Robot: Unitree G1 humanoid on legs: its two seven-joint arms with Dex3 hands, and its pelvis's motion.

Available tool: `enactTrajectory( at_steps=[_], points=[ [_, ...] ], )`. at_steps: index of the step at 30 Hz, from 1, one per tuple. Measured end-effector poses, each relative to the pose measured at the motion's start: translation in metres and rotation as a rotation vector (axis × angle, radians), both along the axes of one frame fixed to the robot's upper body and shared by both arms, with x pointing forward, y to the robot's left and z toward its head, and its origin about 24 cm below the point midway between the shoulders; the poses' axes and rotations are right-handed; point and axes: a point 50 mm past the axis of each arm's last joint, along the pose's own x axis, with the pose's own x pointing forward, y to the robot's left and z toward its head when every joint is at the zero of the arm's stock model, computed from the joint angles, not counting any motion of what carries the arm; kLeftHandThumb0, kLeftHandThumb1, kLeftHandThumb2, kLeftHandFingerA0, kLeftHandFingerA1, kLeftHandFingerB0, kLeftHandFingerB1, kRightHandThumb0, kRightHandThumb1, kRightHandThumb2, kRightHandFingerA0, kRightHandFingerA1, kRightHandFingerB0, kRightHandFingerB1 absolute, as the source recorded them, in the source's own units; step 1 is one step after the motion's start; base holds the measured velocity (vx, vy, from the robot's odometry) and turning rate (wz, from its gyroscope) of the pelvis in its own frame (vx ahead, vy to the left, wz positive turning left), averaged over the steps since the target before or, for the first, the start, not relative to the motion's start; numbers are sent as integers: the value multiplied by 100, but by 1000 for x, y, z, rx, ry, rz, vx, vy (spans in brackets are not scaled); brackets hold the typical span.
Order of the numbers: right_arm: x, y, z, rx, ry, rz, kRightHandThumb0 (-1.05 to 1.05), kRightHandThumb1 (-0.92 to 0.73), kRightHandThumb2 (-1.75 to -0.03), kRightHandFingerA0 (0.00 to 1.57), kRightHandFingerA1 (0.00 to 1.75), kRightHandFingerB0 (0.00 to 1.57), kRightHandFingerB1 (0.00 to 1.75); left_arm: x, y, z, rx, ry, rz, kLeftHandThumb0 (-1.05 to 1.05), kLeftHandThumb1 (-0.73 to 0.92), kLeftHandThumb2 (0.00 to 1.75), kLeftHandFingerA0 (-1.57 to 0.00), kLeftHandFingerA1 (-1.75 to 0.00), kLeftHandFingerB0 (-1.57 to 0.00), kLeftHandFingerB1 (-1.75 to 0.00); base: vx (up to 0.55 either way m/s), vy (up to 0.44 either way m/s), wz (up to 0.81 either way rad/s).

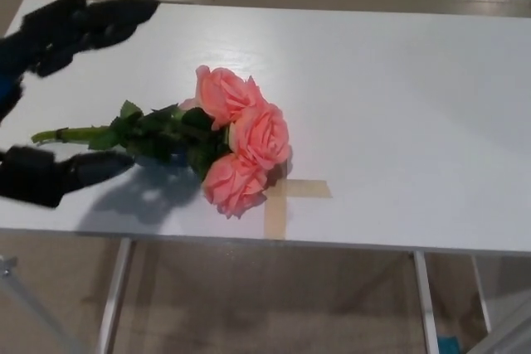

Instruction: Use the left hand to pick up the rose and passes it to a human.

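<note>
Head view: left hand (pixel 50 97), fingers spread and holding nothing, brackets the stem end of the rose (pixel 207 143) lying on the white table (pixel 398 122).

No readable text, label, brand or number shows anywhere; the only mark is a plain tape cross (pixel 284 201) on the white table (pixel 398 105).

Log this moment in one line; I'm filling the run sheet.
phase: reach | left hand: open, straddling the stem end | rose: lying on table, not held | right hand: not in view
</note>
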Motion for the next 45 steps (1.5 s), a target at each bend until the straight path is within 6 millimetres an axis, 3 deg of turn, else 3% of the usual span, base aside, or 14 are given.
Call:
enactTrajectory(
  at_steps=[3, 4, 5, 6, 8, 9, 18, 19, 26, 36, 45],
  points=[
    [0, 0, 0, 2, 1, 3, -37, -68, -61, 61, 41, 47, 37, 15, -4, 1, 38, 11, 19, -69, 44, 83, -2, -27, -11, -31, 0, 0, 0],
    [0, 0, 0, 3, 1, 4, -37, -68, -61, 62, 41, 47, 37, 19, -5, 0, 49, 15, 25, -72, 44, 66, -5, -20, -10, -23, 0, 0, 0],
    [0, 0, 0, 3, 1, 5, -37, -68, -61, 62, 41, 47, 37, 24, -6, 0, 64, 23, 34, -67, 41, 78, -2, -17, -5, -22, 0, 0, 0],
    [1, 0, 0, 4, 1, 5, -44, -58, -81, 55, 52, 42, 47, 29, -7, 0, 75, 29, 41, -72, 41, 65, -1, -16, -5, -23, 0, 0, 0],
    [1, 0, 0, 4, 0, 7, -44, -58, -81, 55, 52, 42, 47, 43, -11, -2, 108, 55, 58, -72, 41, 65, -1, -16, -5, -23, 0, 0, 0],
    [1, 0, 0, 5, 0, 7, -45, -59, -81, 55, 52, 40, 47, 47, -13, -3, 121, 65, 65, -66, 40, 80, 0, -10, -7, -21, 0, 0, 0],
    [2, 1, 1, 6, 0, 11, -45, -59, -81, 55, 52, 37, 46, 91, -31, -12, 285, 170, 145, -65, 40, 78, 0, -5, -1, -17, 0, 0, 0],
    [2, 1, 1, 6, -1, 12, -37, -68, -60, 61, 41, 41, 35, 95, -33, -14, 303, 182, 152, -66, 40, 77, 0, -3, -1, -15, 0, 0, 0],
    [4, 1, 1, 12, -3, 19, -37, -68, -60, 59, 40, 41, 35, 122, -46, -27, 475, 268, 225, -67, 41, 77, 0, -1, -1, -13, 0, 0, 0],
    [4, -1, 2, 25, 0, 29, -38, -69, -60, 59, 40, 40, 34, 145, -44, -49, 696, 367, 369, -64, 39, 76, 0, -1, 0, -13, 0, 0, 0],
    [5, 0, 2, 37, 4, 42, -38, -68, -60, 58, 40, 42, 35, 149, -41, -53, 738, 374, 427, -62, 37, 76, 0, -5, 0, -15, 0, 0, 0]
  ],
)
